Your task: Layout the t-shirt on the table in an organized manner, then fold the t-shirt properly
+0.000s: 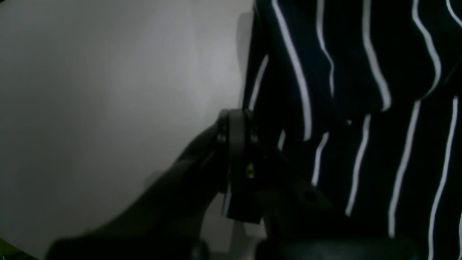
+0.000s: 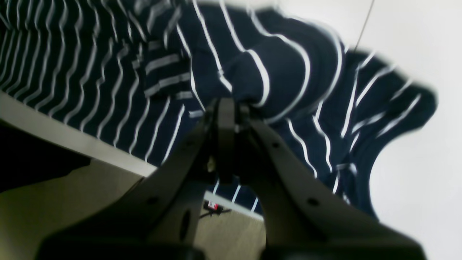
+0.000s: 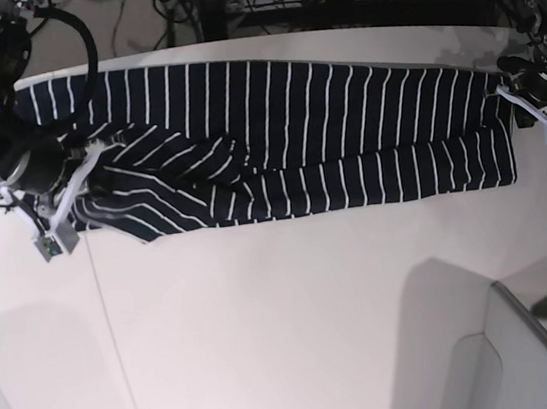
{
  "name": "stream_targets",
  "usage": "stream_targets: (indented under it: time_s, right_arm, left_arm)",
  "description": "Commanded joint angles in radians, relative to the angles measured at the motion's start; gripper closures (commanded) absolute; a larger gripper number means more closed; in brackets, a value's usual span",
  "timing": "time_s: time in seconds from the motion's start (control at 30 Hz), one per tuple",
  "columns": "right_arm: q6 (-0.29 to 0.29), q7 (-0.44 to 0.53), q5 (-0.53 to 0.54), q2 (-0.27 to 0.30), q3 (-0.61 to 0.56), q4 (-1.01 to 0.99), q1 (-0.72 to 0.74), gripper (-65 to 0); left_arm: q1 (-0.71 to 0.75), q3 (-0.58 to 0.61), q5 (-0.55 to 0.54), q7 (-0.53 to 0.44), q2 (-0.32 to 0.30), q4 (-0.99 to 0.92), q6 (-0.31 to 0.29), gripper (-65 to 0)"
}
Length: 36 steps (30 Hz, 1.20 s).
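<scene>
Striped t-shirt [image 3: 286,147] lying stretched across the table [image 3: 298,312], left gripper [image 1: 236,119] pinching one end, right gripper [image 2: 225,104] clamping the opposite bunched end.

T-shirt [image 3: 276,144] stretched across table [image 3: 288,313] far part; right tool [image 3: 86,161] and left tool [image 3: 505,85] at opposite ends.

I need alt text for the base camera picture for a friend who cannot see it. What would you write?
A dark navy t-shirt with thin white stripes lies stretched lengthwise along the far side of a white table, bunched at the picture's left end. A robot arm grips each end: the right gripper at picture left, the left gripper at picture right.
</scene>
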Motion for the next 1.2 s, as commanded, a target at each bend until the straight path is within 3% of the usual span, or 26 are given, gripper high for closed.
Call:
stream_targets:
  time_s: [0.0, 0.1, 0.2, 0.33, 0.57, 0.83, 1.07, 1.17]
  right_arm:
    - [0.007, 0.047, 0.02, 0.001, 0.001, 0.021, -0.014, 0.0]
    - [0.007, 0.119, 0.02, 0.001, -0.004, 0.021, -0.067, 0.0]
    - [0.009, 0.13, 0.02, 0.001, -0.004, 0.021, -0.081, 0.0]
    - [0.009, 0.13, 0.025, 0.001, -0.005, 0.022, -0.046, 0.0]
    - [-0.019, 0.079, 0.148, 0.01, 0.001, 0.024, 0.037, 0.0]
    - [-0.021, 0.07, 0.223, 0.01, 0.001, 0.038, -0.054, 0.0]
    - [-0.025, 0.125, 0.217, 0.01, 0.001, 0.028, -0.143, 0.0]
    - [-0.027, 0.125, 0.182, 0.009, 0.003, -0.002, -0.163, 0.0]
  left_arm:
    - [-0.008, -0.006, -0.007, -0.023, -0.025, 0.013, 0.004, 0.0]
    - [-0.008, -0.006, -0.007, -0.023, -0.025, 0.013, 0.004, 0.0]
    - [-0.008, -0.006, -0.007, -0.023, -0.025, 0.013, 0.004, 0.0]
    - [-0.016, -0.006, -0.007, -0.023, -0.024, 0.013, 0.004, 0.0]
    - [-0.027, -0.004, -0.007, -0.018, -0.021, 0.011, 0.004, 0.0]
    - [-0.023, -0.004, -0.001, -0.018, -0.024, 0.011, 0.004, 0.0]
    - [-0.036, -0.006, 0.287, -0.026, 0.036, 0.013, 0.004, 0.0]
    - [-0.051, -0.009, 0.335, -0.026, 0.062, 0.011, 0.004, 0.0]
